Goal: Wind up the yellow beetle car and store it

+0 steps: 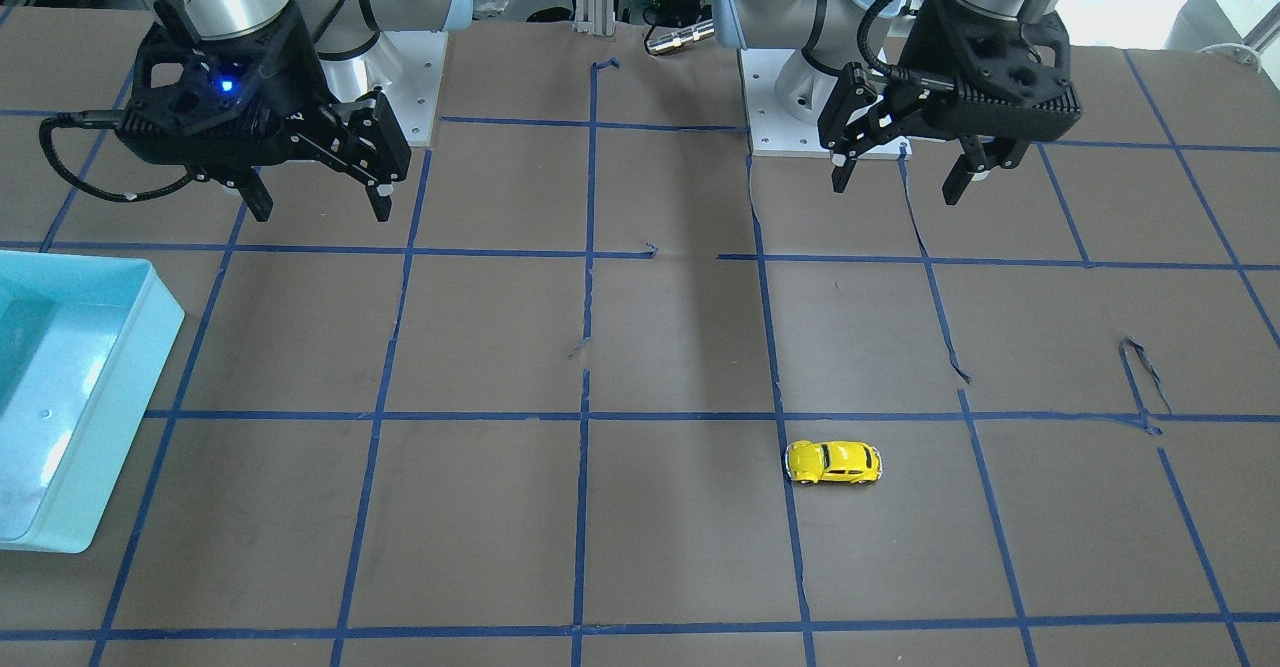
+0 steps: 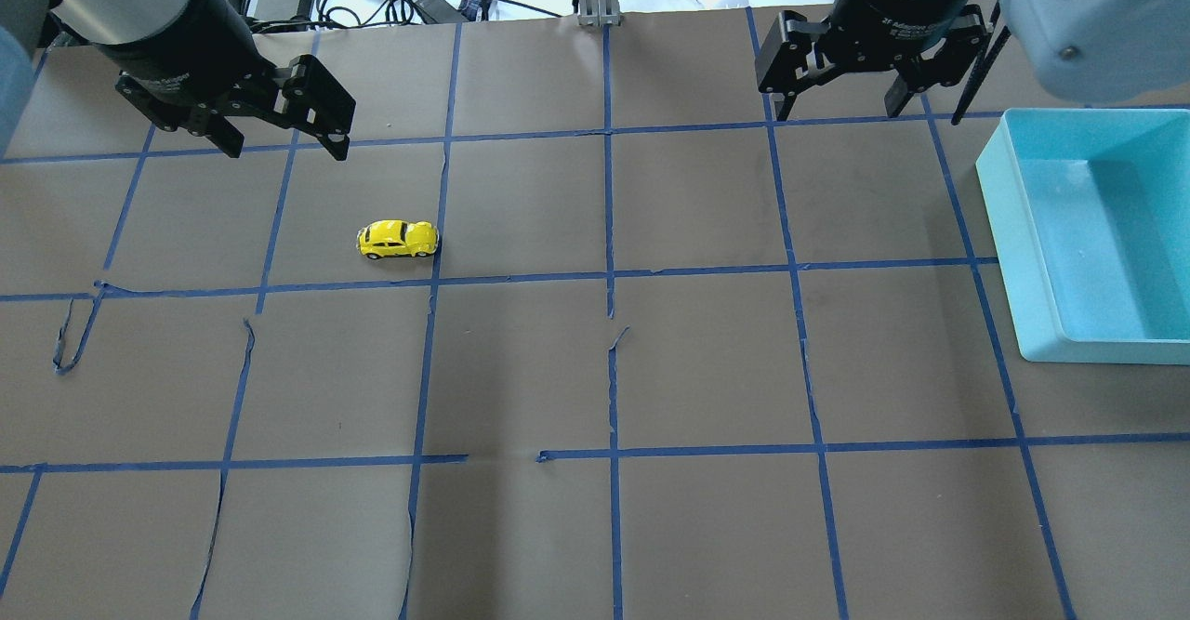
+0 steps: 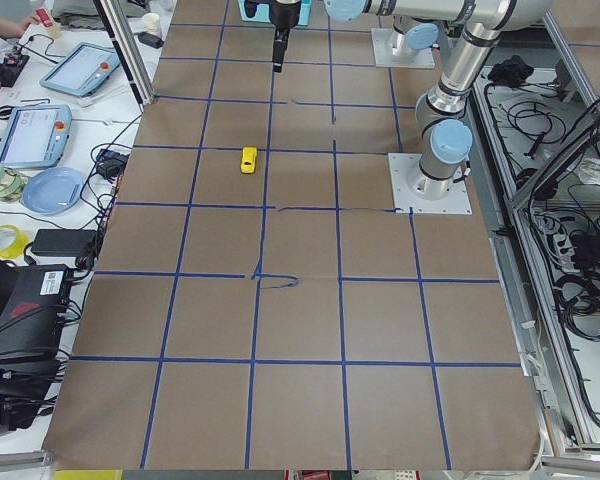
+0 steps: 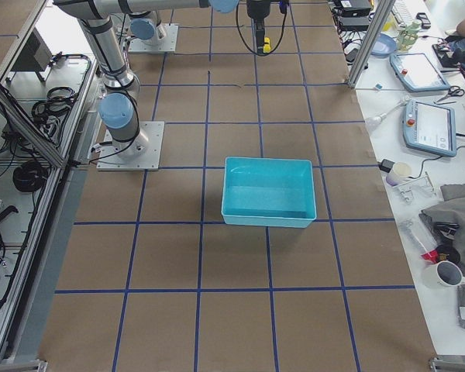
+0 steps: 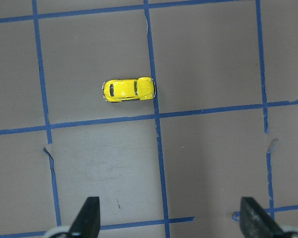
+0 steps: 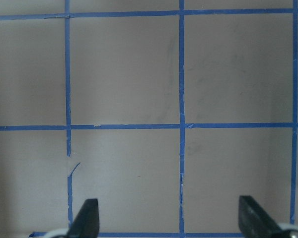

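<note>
The yellow beetle car (image 2: 398, 240) stands on its wheels on the brown table, next to a blue tape line; it also shows in the front view (image 1: 833, 461), the left side view (image 3: 248, 160) and the left wrist view (image 5: 128, 89). My left gripper (image 2: 284, 146) is open and empty, held high above the table, apart from the car. In the left wrist view the gripper (image 5: 170, 218) has the car well ahead of its fingertips. My right gripper (image 2: 837, 109) is open and empty too, raised over bare table (image 6: 169, 218).
A light blue bin (image 2: 1013, 230) stands on the table's right part, near my right arm; it also shows in the front view (image 1: 110, 427) and the right side view (image 4: 267, 219). Blue tape lines grid the brown paper, with some loose, torn ends (image 2: 74, 332).
</note>
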You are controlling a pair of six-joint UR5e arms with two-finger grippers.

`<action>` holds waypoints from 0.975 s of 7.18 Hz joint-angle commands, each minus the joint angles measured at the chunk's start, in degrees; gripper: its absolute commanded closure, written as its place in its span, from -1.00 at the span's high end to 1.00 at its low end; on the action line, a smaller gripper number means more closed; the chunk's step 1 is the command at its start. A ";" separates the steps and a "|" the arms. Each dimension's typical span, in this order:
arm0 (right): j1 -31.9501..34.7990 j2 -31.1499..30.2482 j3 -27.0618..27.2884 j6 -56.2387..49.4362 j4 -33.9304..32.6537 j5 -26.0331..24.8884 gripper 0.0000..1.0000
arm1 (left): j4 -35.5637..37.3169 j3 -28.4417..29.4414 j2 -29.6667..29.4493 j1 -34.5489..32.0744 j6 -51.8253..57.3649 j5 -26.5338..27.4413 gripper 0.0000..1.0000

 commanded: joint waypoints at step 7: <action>0.00 0.04 0.09 0.00 0.00 0.00 1.00 | -0.23 -0.47 0.23 0.02 -0.11 0.49 1.00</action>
